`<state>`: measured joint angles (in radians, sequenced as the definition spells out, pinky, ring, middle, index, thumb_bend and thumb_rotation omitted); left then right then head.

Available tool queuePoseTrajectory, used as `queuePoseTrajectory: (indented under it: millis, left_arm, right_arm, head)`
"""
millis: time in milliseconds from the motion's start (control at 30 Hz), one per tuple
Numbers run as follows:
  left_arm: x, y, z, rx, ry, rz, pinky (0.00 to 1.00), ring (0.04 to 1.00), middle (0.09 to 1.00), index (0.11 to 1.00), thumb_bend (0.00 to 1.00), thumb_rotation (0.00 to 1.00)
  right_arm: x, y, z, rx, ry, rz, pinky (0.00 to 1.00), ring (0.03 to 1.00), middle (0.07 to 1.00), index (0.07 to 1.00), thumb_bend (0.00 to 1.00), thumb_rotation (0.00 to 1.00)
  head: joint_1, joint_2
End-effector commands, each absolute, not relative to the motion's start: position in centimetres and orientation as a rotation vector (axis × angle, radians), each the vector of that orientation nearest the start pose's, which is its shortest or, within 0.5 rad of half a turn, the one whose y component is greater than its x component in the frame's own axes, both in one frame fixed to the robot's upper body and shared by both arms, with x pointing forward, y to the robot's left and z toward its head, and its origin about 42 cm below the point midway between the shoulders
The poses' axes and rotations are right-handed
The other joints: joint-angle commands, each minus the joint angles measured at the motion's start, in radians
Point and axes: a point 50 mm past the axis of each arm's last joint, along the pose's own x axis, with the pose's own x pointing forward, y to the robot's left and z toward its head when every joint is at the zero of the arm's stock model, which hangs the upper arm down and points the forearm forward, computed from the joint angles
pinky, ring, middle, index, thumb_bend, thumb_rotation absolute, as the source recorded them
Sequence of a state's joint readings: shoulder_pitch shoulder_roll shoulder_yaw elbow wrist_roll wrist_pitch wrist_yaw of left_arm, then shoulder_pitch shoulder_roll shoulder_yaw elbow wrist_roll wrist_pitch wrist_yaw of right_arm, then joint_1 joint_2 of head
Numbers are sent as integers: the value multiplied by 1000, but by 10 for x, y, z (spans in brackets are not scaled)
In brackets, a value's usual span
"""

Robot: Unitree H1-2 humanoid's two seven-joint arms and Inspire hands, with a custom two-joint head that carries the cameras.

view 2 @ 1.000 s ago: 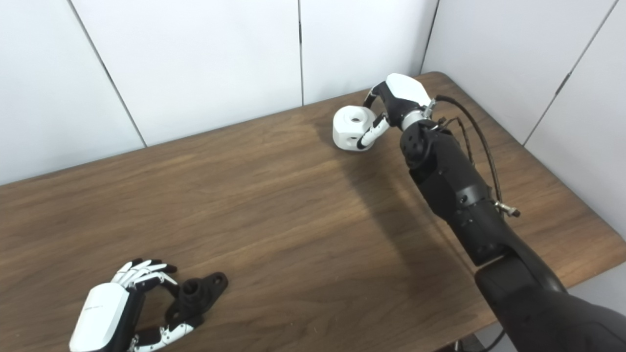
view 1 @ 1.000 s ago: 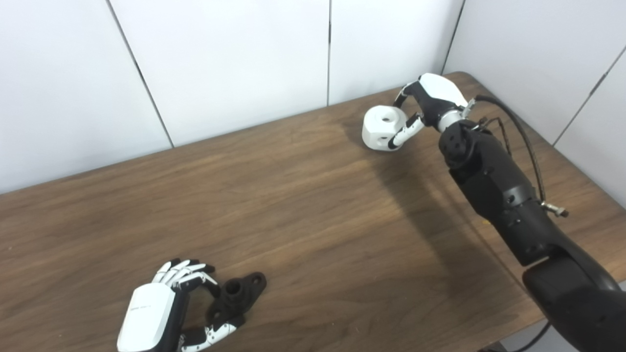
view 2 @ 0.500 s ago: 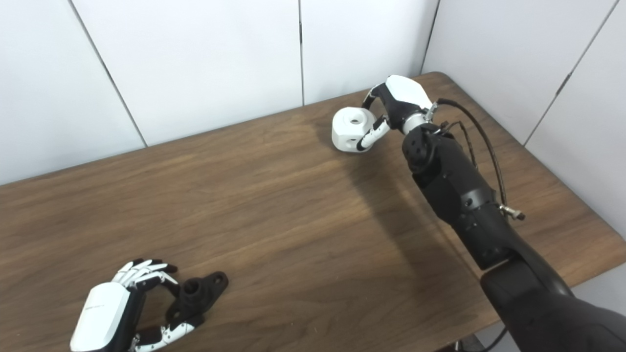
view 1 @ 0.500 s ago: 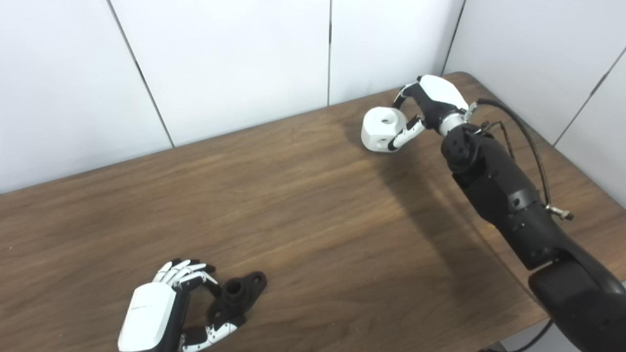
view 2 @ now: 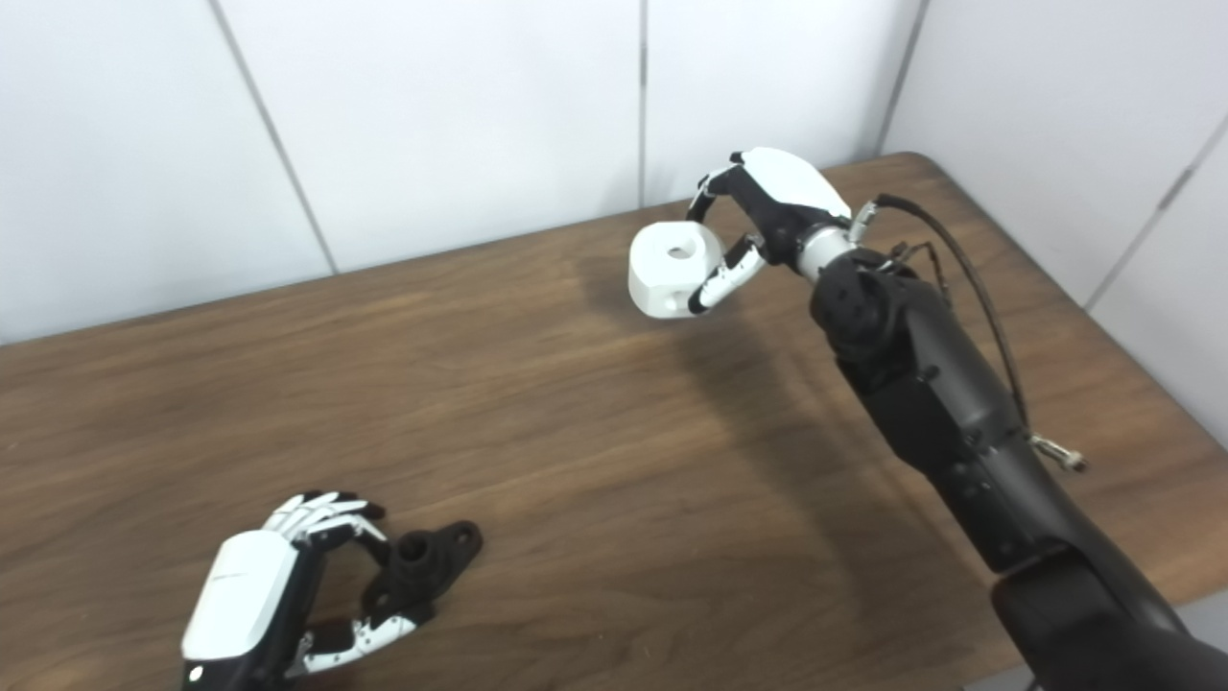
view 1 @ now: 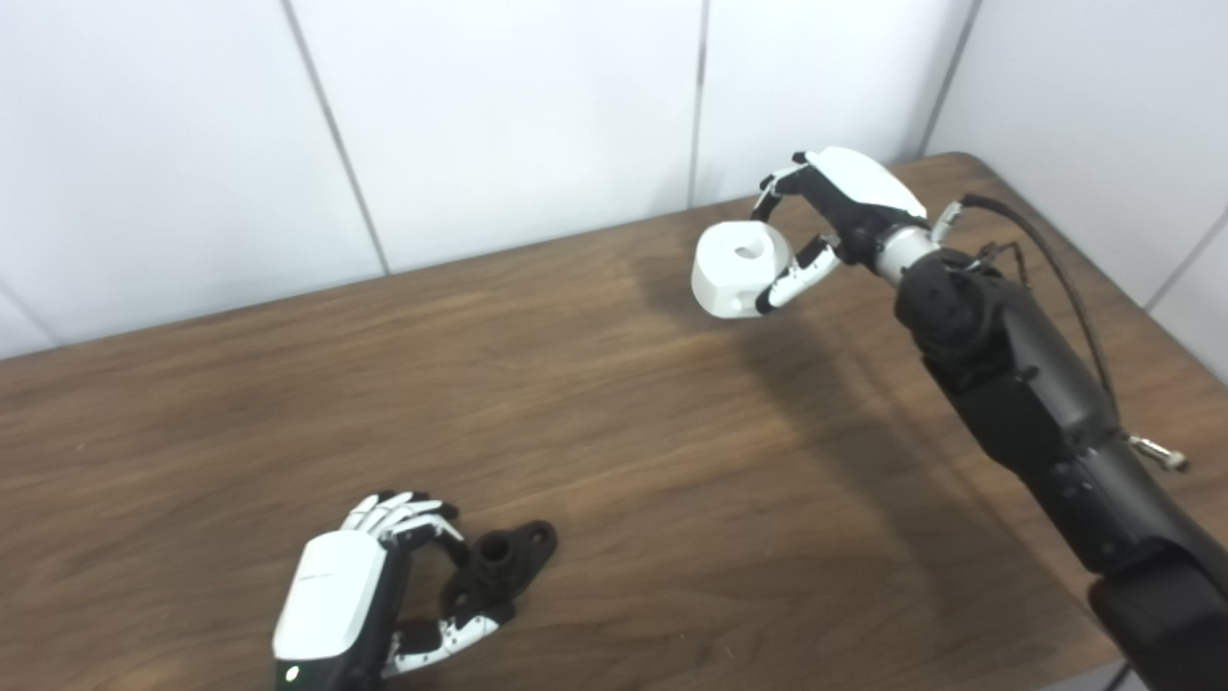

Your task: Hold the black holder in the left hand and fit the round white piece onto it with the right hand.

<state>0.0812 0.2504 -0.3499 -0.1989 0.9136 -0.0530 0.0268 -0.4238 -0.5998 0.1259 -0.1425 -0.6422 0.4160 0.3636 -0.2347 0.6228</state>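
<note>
The black holder, a small flanged part with a round socket, lies on the wooden table near the front left. My left hand is curled round its near end, fingers above and thumb below. The round white piece, with a hole in its top, hangs just above the table at the back right. My right hand is shut on it, fingers over the far side and thumb on the near side. In the right eye view the same piece and holder are far apart.
White wall panels close the table's far edge and the right side. My right forearm, with a loose black cable, slants across the table's right part. The table's right edge runs beside the arm.
The camera has swung, moving the whole picture right. Beyond that, my right hand has lifted the white piece and carried it a little left. The left hand and holder stay put.
</note>
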Motion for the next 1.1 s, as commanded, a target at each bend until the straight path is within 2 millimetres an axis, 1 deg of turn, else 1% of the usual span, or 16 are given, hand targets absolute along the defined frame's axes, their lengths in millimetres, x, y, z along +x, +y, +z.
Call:
queuePoseTrajectory:
  millis: [0, 200, 233, 300, 567, 700, 733, 867, 1067]
  left_arm:
    - [237, 187, 109, 1137, -257, -344, 906, 834, 736, 485, 522, 47]
    - [237, 181, 104, 1145, -269, -348, 920, 841, 744, 485, 522, 48]
    - [237, 180, 104, 1149, -271, -348, 922, 842, 745, 485, 522, 48]
    - [236, 178, 103, 1149, -273, -349, 924, 844, 746, 485, 522, 48]
    - [236, 166, 101, 1148, -251, -351, 955, 862, 761, 486, 522, 50]
    - [237, 162, 100, 1155, -251, -354, 954, 862, 765, 486, 522, 50]
    - [237, 160, 100, 1158, -252, -354, 954, 862, 765, 486, 522, 50]
    - [238, 155, 100, 1163, -257, -353, 947, 862, 766, 486, 522, 50]
    - [239, 148, 99, 1161, -256, -351, 950, 865, 772, 486, 522, 51]
  right_arm:
    - [386, -332, 308, -1231, -70, 23, 1000, 982, 856, 487, 521, 145]
    - [372, -308, 317, -1224, -116, 105, 1000, 979, 862, 486, 522, 143]
    - [370, -306, 318, -1225, -121, 116, 1000, 980, 864, 486, 522, 143]
    - [367, -300, 320, -1228, -135, 148, 1000, 980, 867, 486, 522, 143]
    - [339, -264, 329, -1203, -225, 268, 1000, 982, 869, 485, 522, 141]
    - [330, -252, 330, -1188, -258, 302, 1000, 978, 874, 485, 522, 141]
    - [327, -248, 330, -1182, -263, 313, 1000, 978, 874, 485, 522, 141]
    - [317, -235, 329, -1176, -294, 364, 1000, 979, 878, 484, 522, 140]
    - [308, -217, 325, -1156, -337, 424, 1000, 981, 869, 484, 523, 141]
  head:
    - [12, 3]
    - [95, 20]
    - [101, 21]
    - [134, 27]
    - [200, 38]
    - [220, 43]
    - [238, 48]
    - [262, 55]
    - [304, 63]
